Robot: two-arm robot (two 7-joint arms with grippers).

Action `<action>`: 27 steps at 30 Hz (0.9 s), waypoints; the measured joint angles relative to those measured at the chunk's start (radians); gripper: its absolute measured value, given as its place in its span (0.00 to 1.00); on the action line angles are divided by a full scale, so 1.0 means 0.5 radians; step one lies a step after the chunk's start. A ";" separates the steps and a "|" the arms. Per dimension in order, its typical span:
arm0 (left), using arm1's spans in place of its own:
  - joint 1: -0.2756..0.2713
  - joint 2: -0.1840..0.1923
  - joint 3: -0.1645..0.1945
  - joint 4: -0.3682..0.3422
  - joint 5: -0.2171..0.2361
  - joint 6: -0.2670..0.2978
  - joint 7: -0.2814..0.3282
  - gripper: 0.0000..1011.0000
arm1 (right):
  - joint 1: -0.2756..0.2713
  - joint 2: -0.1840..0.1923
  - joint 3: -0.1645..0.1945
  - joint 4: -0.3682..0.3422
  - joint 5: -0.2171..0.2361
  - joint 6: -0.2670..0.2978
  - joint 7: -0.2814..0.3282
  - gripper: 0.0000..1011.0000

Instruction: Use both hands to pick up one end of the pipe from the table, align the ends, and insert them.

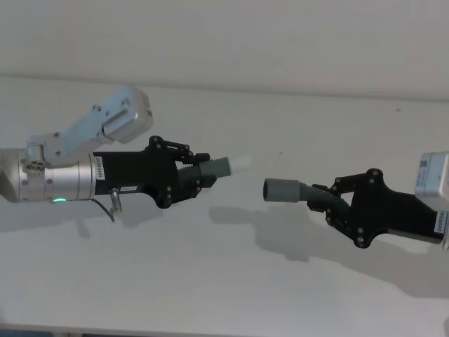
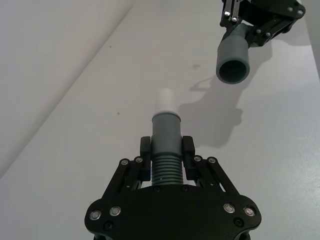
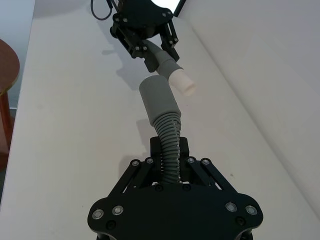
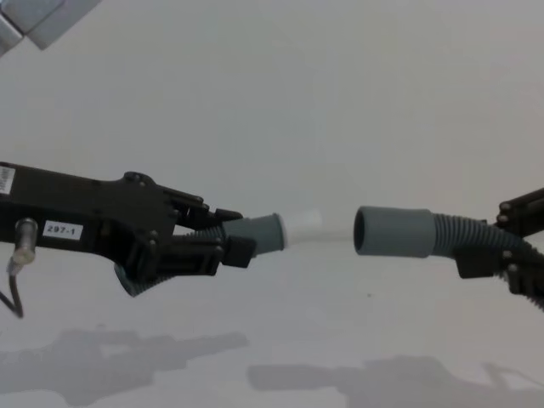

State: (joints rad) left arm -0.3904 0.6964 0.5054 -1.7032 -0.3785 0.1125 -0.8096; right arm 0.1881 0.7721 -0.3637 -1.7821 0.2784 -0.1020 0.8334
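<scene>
Your left gripper (image 1: 200, 175), at about nine o'clock in the head view, was clamped on the rear of the spigot piece's grey cuff, where it meets the ribbed part, with the white tip (image 1: 240, 166) pointing toward three o'clock. Your right gripper (image 1: 330, 205), at about four o'clock, was closed on the corrugated hose of the socket piece (image 1: 317, 194) farther back. That left a curved, unsupported stretch between its fingers and the socket cuff (image 1: 280, 190). Both pieces hung above the table (image 1: 210, 288), near each other but apart, with a clear gap between tip and socket. The main risk I judged was misalignment. In the head view the socket cuff sat toward four o'clock of the white tip rather than straight ahead. The left wrist view put the socket cuff (image 2: 233, 57) off the line along which the white tip (image 2: 165, 101) pointed, though the chest view had them nearly level. Had you driven them together like that, the tip would likely have struck the socket's rim or slid past it. The second risk was the free hose on the right. Under a push it could have buckled and swung the socket cuff aside, or slipped in your grip.
</scene>
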 joint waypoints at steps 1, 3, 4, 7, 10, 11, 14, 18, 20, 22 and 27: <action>0.001 0.003 0.000 -0.003 -0.004 -0.003 0.001 0.35 | 0.004 0.000 -0.004 0.003 -0.001 0.000 0.000 0.18; 0.001 0.007 0.000 -0.008 -0.012 -0.011 0.002 0.35 | 0.014 -0.001 -0.012 0.011 -0.002 0.002 0.000 0.18; 0.001 0.009 0.000 -0.010 -0.014 -0.013 0.002 0.35 | 0.017 -0.001 -0.015 0.015 -0.005 0.004 0.000 0.18; 0.001 0.014 0.001 -0.013 -0.022 -0.019 0.000 0.35 | 0.030 -0.004 -0.027 0.028 -0.011 0.009 -0.002 0.18; -0.002 0.022 0.004 -0.019 -0.034 -0.027 -0.008 0.35 | 0.043 -0.009 -0.038 0.043 -0.016 0.020 -0.011 0.18; -0.005 0.026 0.006 -0.021 -0.040 -0.030 -0.015 0.35 | 0.050 -0.012 -0.042 0.050 -0.019 0.027 -0.016 0.18; -0.008 0.033 0.010 -0.025 -0.050 -0.032 -0.026 0.35 | 0.061 -0.018 -0.051 0.063 -0.024 0.036 -0.026 0.18; -0.012 0.043 0.016 -0.026 -0.061 -0.034 -0.036 0.35 | 0.080 -0.029 -0.062 0.086 -0.033 0.051 -0.043 0.18; -0.014 0.049 0.019 -0.027 -0.067 -0.034 -0.040 0.35 | 0.094 -0.039 -0.071 0.104 -0.037 0.060 -0.055 0.18; -0.014 0.055 0.023 -0.028 -0.072 -0.034 -0.043 0.35 | 0.100 -0.043 -0.076 0.111 -0.039 0.063 -0.059 0.18; -0.016 0.066 0.030 -0.031 -0.082 -0.033 -0.047 0.35 | 0.119 -0.055 -0.091 0.132 -0.043 0.068 -0.072 0.18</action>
State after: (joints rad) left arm -0.3985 0.7294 0.5202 -1.7186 -0.4196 0.0962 -0.8331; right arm 0.2476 0.7448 -0.4090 -1.7163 0.2569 -0.0680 0.7975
